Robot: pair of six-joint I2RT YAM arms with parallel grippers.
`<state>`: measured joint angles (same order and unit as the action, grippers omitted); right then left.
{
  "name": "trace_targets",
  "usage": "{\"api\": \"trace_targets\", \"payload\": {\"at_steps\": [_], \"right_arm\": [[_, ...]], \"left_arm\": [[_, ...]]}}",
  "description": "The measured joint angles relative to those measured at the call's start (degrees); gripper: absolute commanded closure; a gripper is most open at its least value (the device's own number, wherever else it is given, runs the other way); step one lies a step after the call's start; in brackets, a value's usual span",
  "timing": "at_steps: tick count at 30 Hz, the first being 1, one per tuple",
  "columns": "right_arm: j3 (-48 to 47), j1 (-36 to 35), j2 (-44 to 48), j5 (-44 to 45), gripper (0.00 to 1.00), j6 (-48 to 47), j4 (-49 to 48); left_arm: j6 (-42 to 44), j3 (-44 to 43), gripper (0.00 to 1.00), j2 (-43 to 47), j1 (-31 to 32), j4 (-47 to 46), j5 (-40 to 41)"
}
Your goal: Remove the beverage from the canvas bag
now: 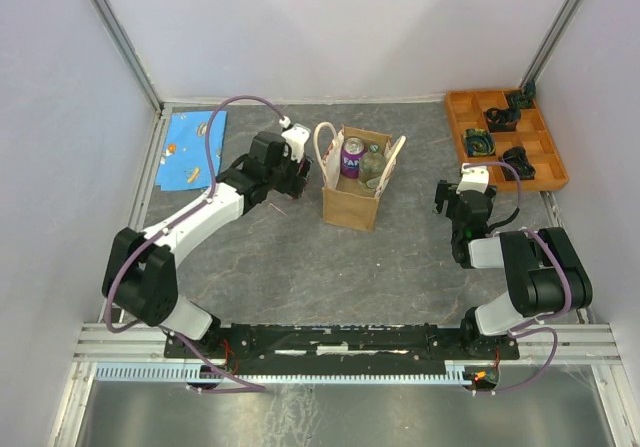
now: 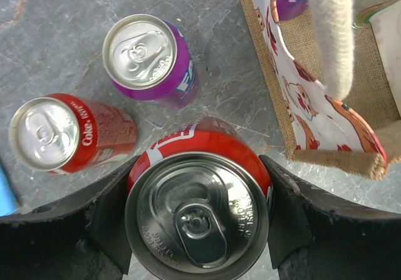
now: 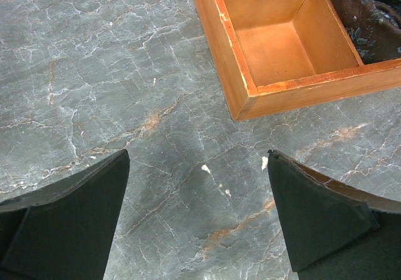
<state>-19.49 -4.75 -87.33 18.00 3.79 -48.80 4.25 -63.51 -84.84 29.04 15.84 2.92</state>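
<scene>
The canvas bag (image 1: 352,199) stands upright at mid-table with cream loop handles (image 2: 332,36). Inside it I see a purple can (image 1: 352,157) and a greenish bottle (image 1: 375,167). My left gripper (image 2: 199,161) is just left of the bag (image 2: 313,104), shut on a red can (image 2: 200,198) whose silver top faces the camera. That can is lifted off the table. Beyond it a purple can (image 2: 147,57) and a red Coke can (image 2: 66,133) stand on the table. My right gripper (image 3: 198,161) hangs open over bare table, with nothing between its fingers.
An orange compartment tray (image 1: 505,137) with dark parts sits at the back right, its near corner (image 3: 238,61) just beyond my right gripper. A blue patterned cloth (image 1: 192,147) lies at the back left. Walls enclose the table on three sides.
</scene>
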Motion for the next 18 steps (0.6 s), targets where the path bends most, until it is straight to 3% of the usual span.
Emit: {"api": "trace_targets", "payload": {"at_steps": [9, 18], "right_arm": [[0.0, 0.0, 0.0, 0.0, 0.01, 0.0, 0.0], [0.0, 0.0, 0.0, 0.0, 0.01, 0.0, 0.0]], "left_arm": [[-0.1, 0.9, 0.97, -8.2, 0.3, -7.9, 0.0], [-0.4, 0.9, 0.93, -13.9, 0.4, -8.7, 1.2]]}}
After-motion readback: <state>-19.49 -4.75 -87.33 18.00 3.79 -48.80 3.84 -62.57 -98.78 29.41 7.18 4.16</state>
